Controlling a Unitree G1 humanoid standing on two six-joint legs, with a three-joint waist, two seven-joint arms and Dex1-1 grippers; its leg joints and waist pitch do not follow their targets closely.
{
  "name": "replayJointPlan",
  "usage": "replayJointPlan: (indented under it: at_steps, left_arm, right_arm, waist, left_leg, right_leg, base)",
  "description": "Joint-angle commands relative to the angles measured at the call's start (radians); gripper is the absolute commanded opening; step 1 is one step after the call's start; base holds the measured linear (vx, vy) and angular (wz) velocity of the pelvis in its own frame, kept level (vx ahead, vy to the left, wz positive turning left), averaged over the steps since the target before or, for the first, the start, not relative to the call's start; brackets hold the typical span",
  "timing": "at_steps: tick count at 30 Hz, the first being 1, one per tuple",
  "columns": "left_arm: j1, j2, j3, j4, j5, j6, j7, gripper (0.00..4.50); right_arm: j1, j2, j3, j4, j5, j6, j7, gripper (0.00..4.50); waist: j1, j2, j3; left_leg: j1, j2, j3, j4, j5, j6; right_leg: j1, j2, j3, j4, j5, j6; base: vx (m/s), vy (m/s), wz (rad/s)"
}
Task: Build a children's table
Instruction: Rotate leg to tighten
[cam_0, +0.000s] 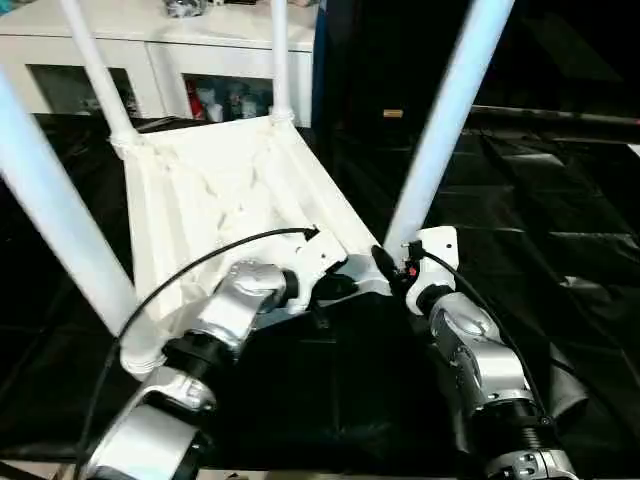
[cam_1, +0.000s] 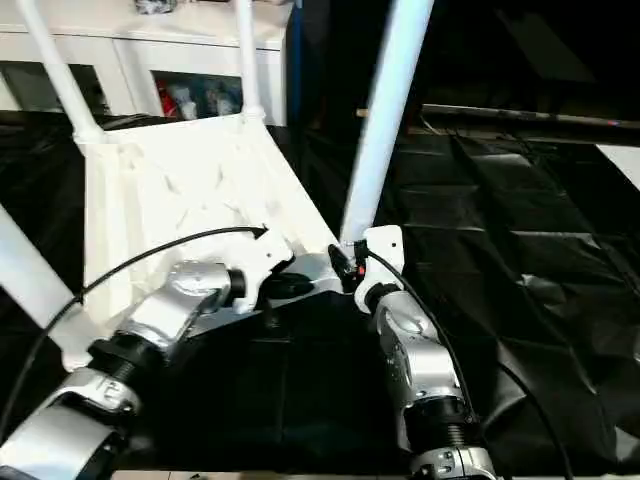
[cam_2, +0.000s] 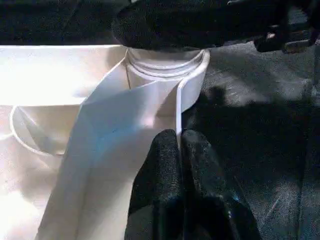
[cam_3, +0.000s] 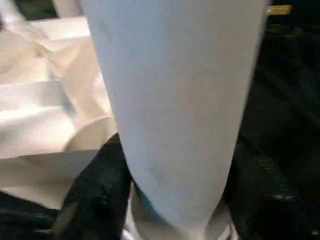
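Black work table (cam_0: 560, 220) lies bare right of the children's table (cam_0: 215, 185).

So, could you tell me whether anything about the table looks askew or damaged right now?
Nothing looks damaged. The table top lies upside down and tilted, its four legs splaying upward. The right gripper straddles one leg at its socket; the left gripper is shut at the rim.

left gripper (cam_2: 179, 150): fingers pinched on table rim (cam_2: 178, 107) | corner socket (cam_2: 167, 67) just beyond | black cover (cam_2: 260, 125) beside
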Motion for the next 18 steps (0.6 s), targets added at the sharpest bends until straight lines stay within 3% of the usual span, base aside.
replayJointPlan:
  at_steps: [1, 4, 6, 7, 9, 10, 13, 14, 18]
  left_arm:
    - [0.025, 0.018, -0.015, 0.017, -0.005, -0.031, -0.05, 0.0]
    - [0.045, 0.077, -0.017, -0.004, -0.024, -0.063, -0.155, 0.0]
    - [0.049, 0.089, -0.018, -0.008, -0.031, -0.078, -0.183, 0.0]
    - [0.056, 0.119, -0.024, -0.024, -0.05, -0.09, -0.262, 0.0]
    - [0.061, 0.142, -0.032, -0.031, -0.059, -0.111, -0.322, 0.0]
    - [0.065, 0.177, -0.05, -0.039, -0.061, -0.135, -0.396, 0.0]
    - [0.061, 0.203, -0.056, -0.035, -0.067, -0.152, -0.451, 0.0]
    - [0.055, 0.211, -0.06, -0.027, -0.073, -0.172, -0.485, 0.0]
    - [0.047, 0.227, -0.064, -0.022, -0.073, -0.192, -0.529, 0.0]
  right_arm:
    - [-0.007, -0.009, 0.067, -0.051, 0.04, 0.044, 0.118, 3.03]
    - [0.032, -0.124, 0.113, -0.151, 0.088, 0.078, 0.325, 3.17]
    - [0.043, -0.15, 0.119, -0.174, 0.102, 0.082, 0.369, 3.17]
    - [0.075, -0.214, 0.105, -0.256, 0.183, 0.141, 0.473, 3.17]
    - [0.095, -0.257, 0.088, -0.306, 0.235, 0.192, 0.526, 3.17]
    - [0.132, -0.328, 0.081, -0.369, 0.284, 0.22, 0.617, 3.17]
    - [0.169, -0.399, 0.063, -0.417, 0.332, 0.273, 0.697, 3.17]
    - [0.194, -0.446, 0.033, -0.428, 0.364, 0.309, 0.746, 3.17]
    - [0.237, -0.51, -0.011, -0.436, 0.388, 0.32, 0.785, 3.17]
  waist:
    - [0.003, -0.002, -0.044]
    - [0.006, -0.001, -0.044]
    - [0.01, 0.0, -0.044]
    - [0.011, 0.001, -0.045]
    - [0.014, 0.002, -0.047]
    - [0.019, 0.006, -0.048]
    - [0.03, 0.006, -0.049]
    - [0.035, 0.008, -0.052]
    - [0.046, 0.004, -0.051]
  left_leg:
    - [0.003, 0.038, -0.024, -0.074, -0.305, 0.002]
    - [0.001, 0.04, -0.023, -0.073, -0.277, 0.019]
    - [0.0, 0.042, -0.022, -0.071, -0.266, 0.029]
    - [0.002, 0.043, -0.021, -0.071, -0.259, 0.032]
    - [0.002, 0.045, -0.021, -0.069, -0.238, 0.045]
    - [0.003, 0.045, -0.021, -0.068, -0.223, 0.052]
    - [0.004, 0.048, -0.018, -0.065, -0.207, 0.058]
    - [0.006, 0.048, -0.016, -0.062, -0.188, 0.059]
    - [0.003, 0.048, -0.012, -0.058, -0.184, 0.058]
  right_leg:
    - [0.026, -0.059, 0.046, -0.091, -0.347, -0.145]
    - [0.031, -0.056, 0.045, -0.085, -0.3, -0.153]
    - [0.033, -0.057, 0.046, -0.083, -0.273, -0.16]
    - [0.034, -0.057, 0.046, -0.081, -0.255, -0.172]
    - [0.036, -0.055, 0.047, -0.074, -0.204, -0.191]
    - [0.038, -0.053, 0.046, -0.072, -0.175, -0.198]
    - [0.036, -0.055, 0.047, -0.062, -0.115, -0.221]
    - [0.038, -0.053, 0.044, -0.058, -0.076, -0.241]
    - [0.041, -0.058, 0.043, -0.057, -0.074, -0.253]
  base:
    - [0.0, 0.0, 0.0]
    - [0.0, 0.0, 0.0]
    - [0.0, 0.0, 0.0]
    - [0.0, 0.0, 0.0]
    - [0.0, 0.0, 0.0]
    - [0.0, 0.0, 0.0]
    - [0.0, 0.0, 0.0]
    - [0.0, 0.0, 0.0]
    - [0.0, 0.0, 0.0]
